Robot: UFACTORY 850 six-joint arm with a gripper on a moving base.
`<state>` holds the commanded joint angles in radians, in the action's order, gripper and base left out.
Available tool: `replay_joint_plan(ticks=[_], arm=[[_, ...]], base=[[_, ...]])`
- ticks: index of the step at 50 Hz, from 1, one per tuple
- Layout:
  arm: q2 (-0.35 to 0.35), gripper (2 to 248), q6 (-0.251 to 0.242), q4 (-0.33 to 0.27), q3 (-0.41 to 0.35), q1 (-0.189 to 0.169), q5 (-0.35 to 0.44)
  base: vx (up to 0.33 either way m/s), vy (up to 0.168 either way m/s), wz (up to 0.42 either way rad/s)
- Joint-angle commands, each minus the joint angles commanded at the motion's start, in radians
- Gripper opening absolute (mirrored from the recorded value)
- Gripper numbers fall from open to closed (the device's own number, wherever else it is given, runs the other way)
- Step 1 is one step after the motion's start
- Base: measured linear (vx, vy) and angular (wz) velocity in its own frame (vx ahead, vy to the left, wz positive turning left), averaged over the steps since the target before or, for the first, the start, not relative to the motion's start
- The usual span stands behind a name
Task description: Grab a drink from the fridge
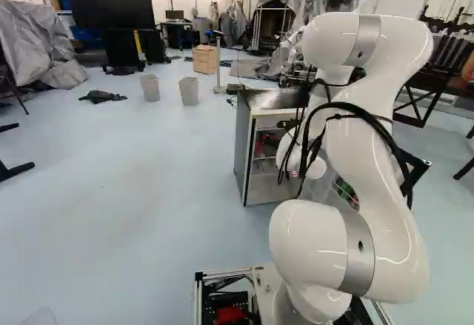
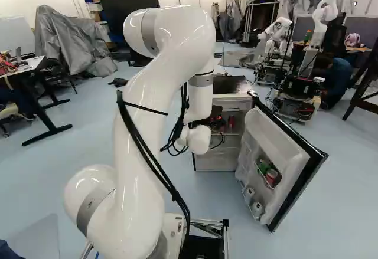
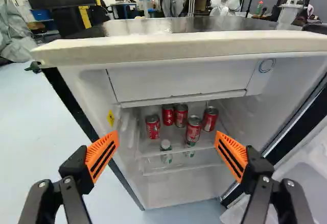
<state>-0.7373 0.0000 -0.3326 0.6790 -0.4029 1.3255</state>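
While the white, black-edged fridge door [image 2: 256, 130] stands open for access, the black two-fingered pincer [image 3: 167, 136] faces in, orange pads [image 3: 99, 147] wide apart, presumably to straddle one of those red metal cans [image 3: 193, 128] on the clear shelf [image 3: 148, 154] straight ahead!

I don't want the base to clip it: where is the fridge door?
In the right base view, the fridge door stands right of the arm, swung out from the right side of the fridge, with a red can in its rack.
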Motion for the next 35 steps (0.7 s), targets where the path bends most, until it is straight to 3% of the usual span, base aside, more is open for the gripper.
replay_joint_plan(ticks=[35], arm=[[-0.12, 247, 0.0, 0.0, 0.068, 0.0, 0.0]], base=[[0.0, 0.0, 0.0]])
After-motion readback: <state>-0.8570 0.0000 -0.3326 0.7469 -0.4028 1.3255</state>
